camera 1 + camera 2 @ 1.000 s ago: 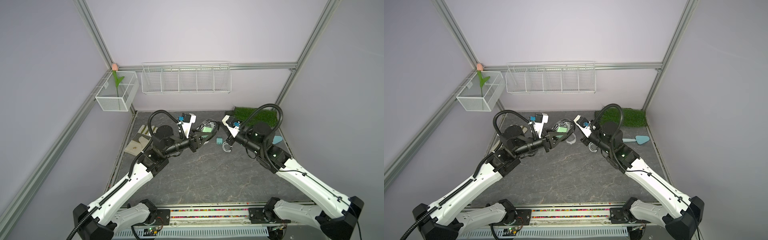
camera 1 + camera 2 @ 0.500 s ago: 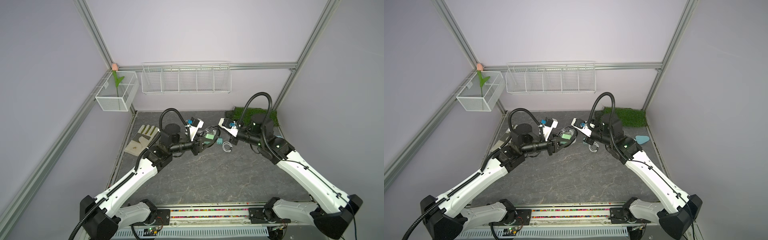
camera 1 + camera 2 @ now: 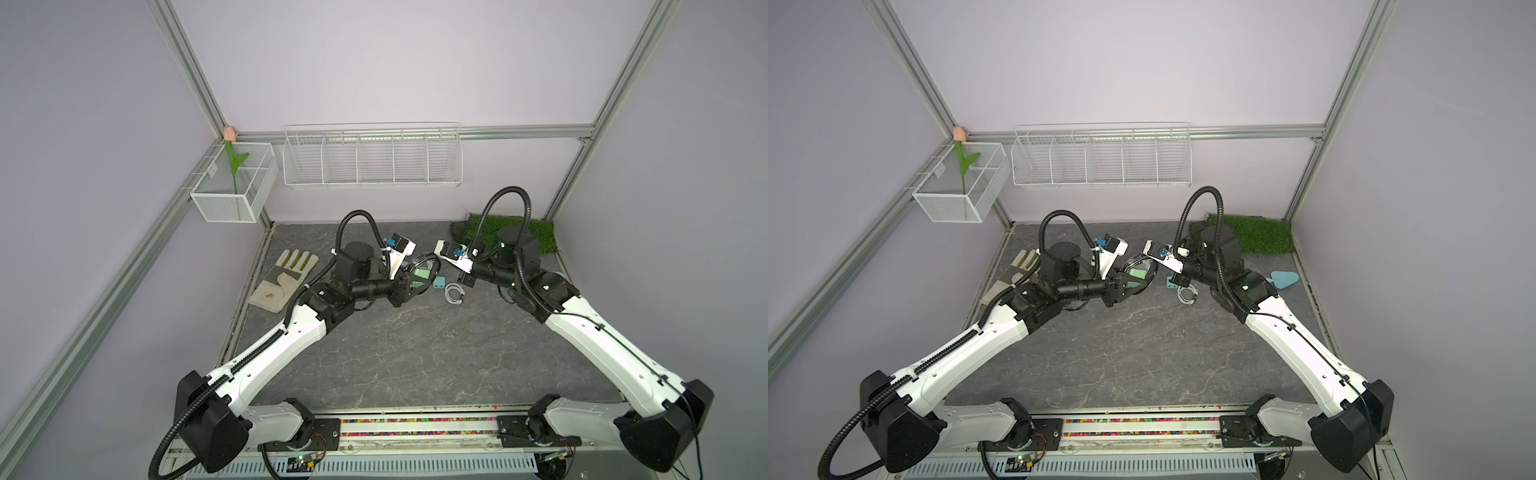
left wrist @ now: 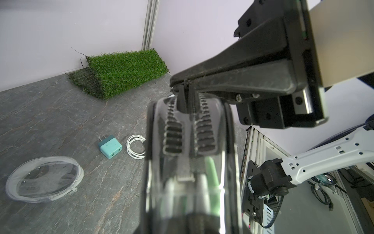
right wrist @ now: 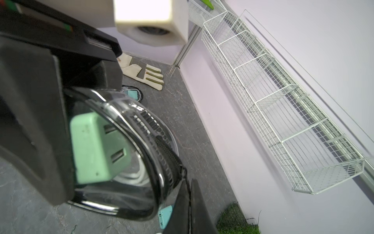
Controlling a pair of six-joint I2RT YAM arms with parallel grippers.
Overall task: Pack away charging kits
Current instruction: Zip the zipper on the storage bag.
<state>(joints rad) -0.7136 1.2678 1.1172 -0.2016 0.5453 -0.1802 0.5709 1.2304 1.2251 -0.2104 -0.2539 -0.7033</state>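
Case held between both grippers
Your left gripper (image 3: 413, 284) clamps the black-rimmed case (image 4: 190, 182), right gripper (image 4: 182, 86) pinches its zipper pull (image 4: 183, 102); beyond the green adapter (image 5: 95, 150), contents blur.

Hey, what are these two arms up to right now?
They are packing charger sets into small zip cases. The left gripper holds a black-rimmed case up off the table with a green plug adapter inside, while the right gripper is pinched on its zipper pull. On the table, a teal adapter, a coiled white cable and a white-rimmed case lie loose.
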